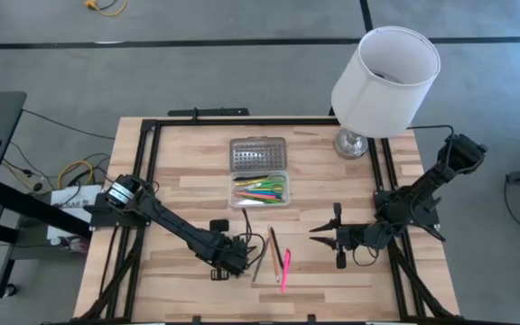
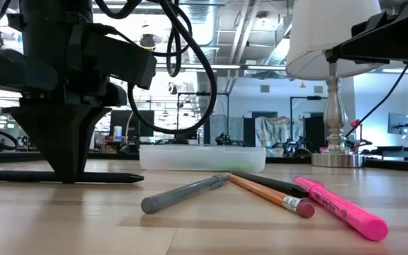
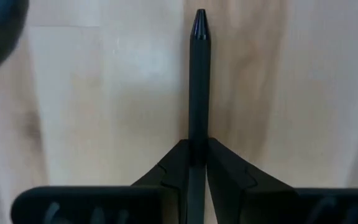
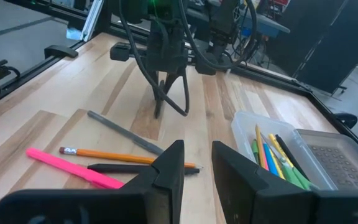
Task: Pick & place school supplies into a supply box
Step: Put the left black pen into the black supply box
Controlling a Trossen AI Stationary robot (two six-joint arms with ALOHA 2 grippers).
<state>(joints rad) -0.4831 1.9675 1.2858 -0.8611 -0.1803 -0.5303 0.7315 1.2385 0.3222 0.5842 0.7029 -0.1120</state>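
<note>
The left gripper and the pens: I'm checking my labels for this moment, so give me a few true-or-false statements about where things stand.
1. The left gripper is closed on a black pen lying on the table. True.
2. The pink highlighter is already in the supply box. False: it lies on the table beside an orange pencil and a grey pen.
3. The supply box is empty. False: several coloured pens already lie inside it.
4. The right gripper holds nothing. True: it hangs over the table, right of the loose pens.
5. The white lamp stands at the table's far right corner. True.
</note>
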